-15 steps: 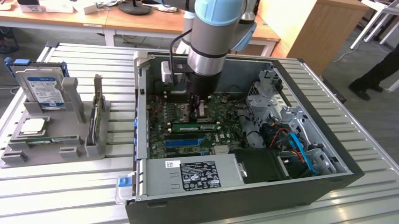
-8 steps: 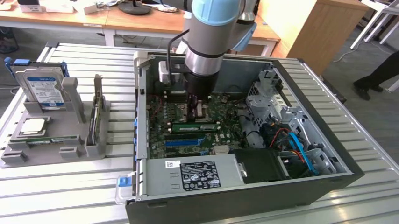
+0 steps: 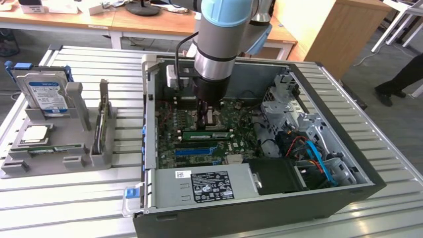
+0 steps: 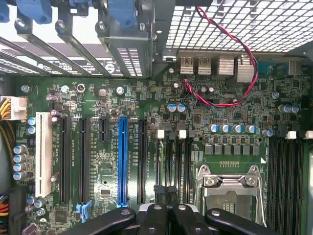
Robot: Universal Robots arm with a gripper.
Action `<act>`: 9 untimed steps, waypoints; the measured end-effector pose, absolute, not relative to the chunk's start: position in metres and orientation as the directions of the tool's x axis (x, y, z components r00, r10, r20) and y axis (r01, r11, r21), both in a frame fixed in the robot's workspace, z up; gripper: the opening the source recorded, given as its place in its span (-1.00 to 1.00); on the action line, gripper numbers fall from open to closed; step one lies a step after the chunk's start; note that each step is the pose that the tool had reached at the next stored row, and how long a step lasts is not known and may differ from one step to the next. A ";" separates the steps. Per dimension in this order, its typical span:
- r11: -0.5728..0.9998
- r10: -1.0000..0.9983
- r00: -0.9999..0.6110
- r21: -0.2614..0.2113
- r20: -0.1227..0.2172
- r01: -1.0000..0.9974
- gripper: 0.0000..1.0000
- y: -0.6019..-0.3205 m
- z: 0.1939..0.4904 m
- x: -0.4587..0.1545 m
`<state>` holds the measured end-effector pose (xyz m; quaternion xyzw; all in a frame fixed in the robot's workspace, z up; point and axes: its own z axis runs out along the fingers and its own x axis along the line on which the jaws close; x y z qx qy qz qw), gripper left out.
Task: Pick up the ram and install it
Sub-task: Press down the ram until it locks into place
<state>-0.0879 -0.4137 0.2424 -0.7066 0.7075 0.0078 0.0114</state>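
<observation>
The ram (image 3: 206, 134) is a long green stick standing on edge in a slot of the motherboard (image 3: 175, 121), inside the open computer case (image 3: 343, 148). My gripper (image 3: 206, 118) reaches straight down into the case, just behind the ram in the exterior view, with nothing visibly held. In the wrist view the black fingers (image 4: 155, 218) are pressed together, so the gripper (image 4: 168, 215) is shut, directly over the black memory slots (image 4: 175, 161) beside the processor socket (image 4: 230, 188). Whether the fingertips touch the ram I cannot tell.
A grey holder (image 3: 59, 161) on the exterior view's left carries a hard drive (image 3: 46, 94) and a square silver chip (image 3: 36, 133). Inside the case are the power supply (image 3: 205, 186), a drive cage (image 3: 284, 104) and a red-black wire (image 4: 244, 73). A person's legs (image 3: 399, 79) stand far right.
</observation>
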 end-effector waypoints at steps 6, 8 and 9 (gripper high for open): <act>0.001 -1.000 -0.001 -0.005 -0.027 -1.000 -0.79 -0.414 0.241 -0.088; 0.001 -1.000 -0.001 -0.005 -0.027 -1.000 -0.79 -0.414 0.239 -0.088; 0.001 -1.000 -0.001 -0.005 -0.027 -1.000 -0.79 -0.414 0.238 -0.088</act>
